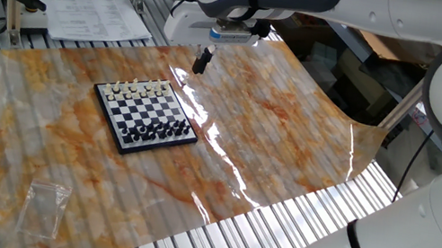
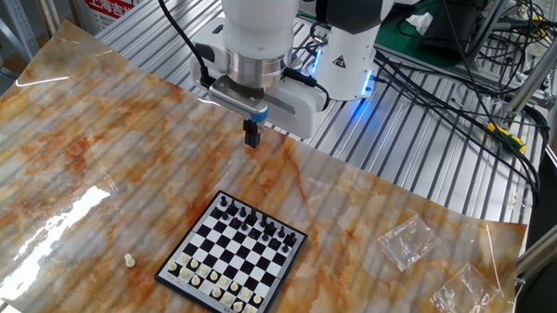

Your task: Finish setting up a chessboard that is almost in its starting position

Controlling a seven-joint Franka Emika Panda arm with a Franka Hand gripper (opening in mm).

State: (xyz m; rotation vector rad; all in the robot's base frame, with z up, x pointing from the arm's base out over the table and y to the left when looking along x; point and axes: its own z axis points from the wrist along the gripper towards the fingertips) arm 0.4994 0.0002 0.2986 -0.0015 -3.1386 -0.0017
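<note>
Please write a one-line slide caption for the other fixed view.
Closed two-finger gripper hovers beyond the small black-and-white checkered chessboard; tiny white piece lies beside it.

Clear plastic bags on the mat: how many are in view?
2. In the other fixed view, one bag lies right of the chessboard, and the second bag sits nearer the mat's lower right corner.

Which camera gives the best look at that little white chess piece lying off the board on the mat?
The other fixed view. There the loose white piece lies in plain sight on the mat, left of the chessboard and apart from it. In the one fixed view I cannot make the piece out at all; only the chessboard shows.
</note>
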